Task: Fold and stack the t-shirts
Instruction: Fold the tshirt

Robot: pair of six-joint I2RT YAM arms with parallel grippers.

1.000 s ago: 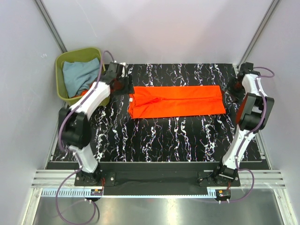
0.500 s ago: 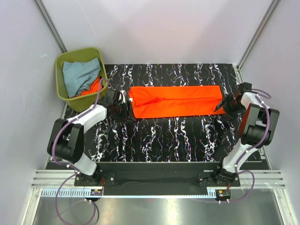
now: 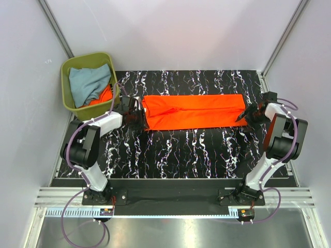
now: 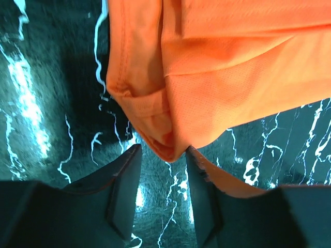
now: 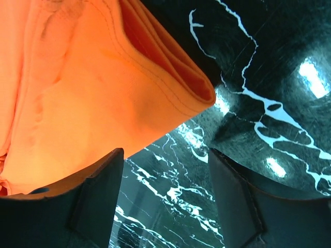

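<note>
Bright, even overhead view; wrist views dimmer, teal-tinted, glary.

Table (image 3: 196, 155): black top w/ white marble-like veins, rectangular, long side running L–R. One orange t-shirt (image 3: 194, 111) lies flat on it, folded into a long narrow strip, laid L–R across the far half, approx. centred. Strip's L end: bunched layers, sleeve hem showing, corner drooping to a point. R end: neat folded corner, layers gaping a little, shadow under it. Olive-green bin (image 3: 66, 95) at far-L corner, overlapping the top's edge; can't tell if it stands on the table or just beside it.
</note>
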